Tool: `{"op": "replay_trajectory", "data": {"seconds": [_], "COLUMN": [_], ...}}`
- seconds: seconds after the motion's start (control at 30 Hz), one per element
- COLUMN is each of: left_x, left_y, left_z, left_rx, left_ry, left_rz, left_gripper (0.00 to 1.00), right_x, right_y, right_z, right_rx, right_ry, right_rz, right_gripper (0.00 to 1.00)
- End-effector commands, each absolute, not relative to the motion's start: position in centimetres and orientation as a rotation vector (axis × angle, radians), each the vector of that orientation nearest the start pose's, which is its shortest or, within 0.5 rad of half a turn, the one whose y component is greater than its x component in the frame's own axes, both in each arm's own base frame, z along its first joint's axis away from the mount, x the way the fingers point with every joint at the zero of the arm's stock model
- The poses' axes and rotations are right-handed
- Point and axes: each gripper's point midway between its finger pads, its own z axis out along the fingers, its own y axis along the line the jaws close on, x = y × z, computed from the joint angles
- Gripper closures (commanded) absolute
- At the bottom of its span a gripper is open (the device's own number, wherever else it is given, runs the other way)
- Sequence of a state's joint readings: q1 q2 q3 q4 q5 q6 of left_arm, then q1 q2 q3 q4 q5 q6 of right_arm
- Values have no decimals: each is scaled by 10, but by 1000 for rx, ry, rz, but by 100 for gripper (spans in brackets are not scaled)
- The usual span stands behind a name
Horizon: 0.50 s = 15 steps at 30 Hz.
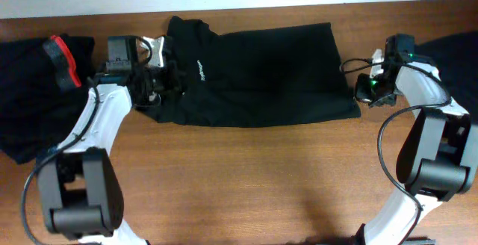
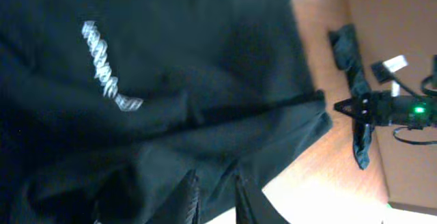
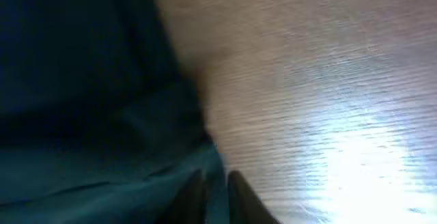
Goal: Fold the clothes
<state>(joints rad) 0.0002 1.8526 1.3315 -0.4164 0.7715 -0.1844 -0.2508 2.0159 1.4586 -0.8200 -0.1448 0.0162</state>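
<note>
One of the clothes, a black garment (image 1: 261, 73) with a small white logo (image 1: 200, 69), lies spread across the back middle of the table. My left gripper (image 1: 158, 81) is at its left edge. In the left wrist view the garment (image 2: 171, 80) fills the frame and my left gripper (image 2: 217, 186) is nearly shut above it. My right gripper (image 1: 366, 90) is at the garment's right end. In the right wrist view my right gripper (image 3: 217, 183) is nearly shut above the edge of the dark cloth (image 3: 82, 115), low over the wood.
A second black garment (image 1: 37, 95) with a red-orange band (image 1: 63, 60) lies bunched at the far left. More dark cloth (image 1: 455, 54) sits at the right edge behind the right arm. Bare wooden table (image 1: 246, 178) runs along the front.
</note>
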Motion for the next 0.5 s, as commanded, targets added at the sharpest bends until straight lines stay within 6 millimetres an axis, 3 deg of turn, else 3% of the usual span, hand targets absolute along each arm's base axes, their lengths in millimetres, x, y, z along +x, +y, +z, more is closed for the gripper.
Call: {"op": "replay_trajectory", "data": {"seconds": [0.0,0.03,0.07,0.2,0.47], "left_x": [452,451,451,450,449], "left_y": [-133,-136,-142,-152,-134], "left_z": [167,160,140,105,46], "left_rx": [249,245,245,250,161], "left_ry": [2327,2351,2408,2494,2641], "left_rz": [-998,-979,-919,-858,-793], "left_gripper": [88,88,88,88,87], "right_x": [432,431,425,419,413], "right_y": [-50,-48,-44,-33,-10], "right_z": [69,69,65,56,21], "right_rx": [236,237,223,163,65], "right_ry": [2810,2814,2840,2871,2949], "right_rz": [435,448,457,472,482], "right_gripper": [90,92,92,92,92]}}
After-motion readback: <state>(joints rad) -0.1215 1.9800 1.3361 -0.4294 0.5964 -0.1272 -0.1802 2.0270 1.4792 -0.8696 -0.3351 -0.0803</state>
